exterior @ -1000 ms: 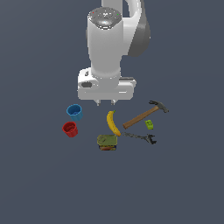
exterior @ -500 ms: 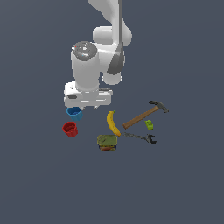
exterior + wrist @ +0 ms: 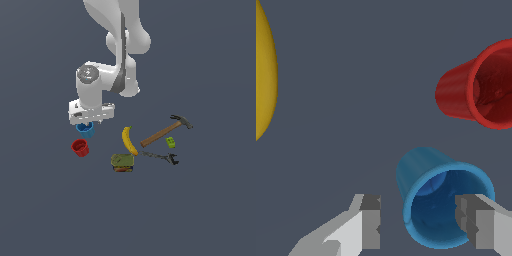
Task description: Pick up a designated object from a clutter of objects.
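Exterior view: white arm (image 3: 117,45) hangs over the grey floor (image 3: 210,215), gripper (image 3: 418,227) spread astride the bright blue cup (image 3: 442,205), round, tapered, open-topped. Hammer (image 3: 165,131) lies well apart; banana (image 3: 129,140) near; red cup (image 3: 80,147) just beside, unobstructing.

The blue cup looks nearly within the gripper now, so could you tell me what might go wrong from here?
1. The blue cup sits off-centre in the open gripper: one finger overlaps its rim while the other stands clear. Descending could tip the cup or push it aside.
2. The red cup stands close by, so a shoved blue cup might knock into it.
3. The cup's sides look tapered, so it may slip on closing.
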Motion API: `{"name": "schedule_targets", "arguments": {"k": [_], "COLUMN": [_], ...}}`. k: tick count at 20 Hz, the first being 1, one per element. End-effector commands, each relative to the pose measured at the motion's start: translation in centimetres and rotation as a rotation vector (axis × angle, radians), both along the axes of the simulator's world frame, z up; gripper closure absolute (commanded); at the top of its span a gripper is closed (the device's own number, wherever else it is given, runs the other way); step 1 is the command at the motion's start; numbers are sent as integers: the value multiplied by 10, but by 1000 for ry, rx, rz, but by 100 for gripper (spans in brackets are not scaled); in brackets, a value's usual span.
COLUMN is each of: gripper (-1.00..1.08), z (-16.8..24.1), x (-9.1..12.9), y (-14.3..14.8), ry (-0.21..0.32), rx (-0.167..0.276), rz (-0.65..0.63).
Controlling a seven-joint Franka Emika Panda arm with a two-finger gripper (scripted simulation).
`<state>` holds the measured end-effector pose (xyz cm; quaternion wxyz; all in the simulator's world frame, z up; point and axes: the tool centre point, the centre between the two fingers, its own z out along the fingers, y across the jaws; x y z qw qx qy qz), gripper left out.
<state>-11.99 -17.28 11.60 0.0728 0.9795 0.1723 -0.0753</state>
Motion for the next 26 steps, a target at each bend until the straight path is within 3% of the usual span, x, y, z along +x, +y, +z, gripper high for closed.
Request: {"name": "schedule_targets", "arguments": {"k": [1, 7, 26], "gripper": [-20, -20, -20], "z": [-10, -21, -52], "x": [-11, -26, -31], "y": [-7, -15, -20], "ry": [9, 20, 21], "rx": [1, 4, 4], "rz": [31, 67, 70]}}
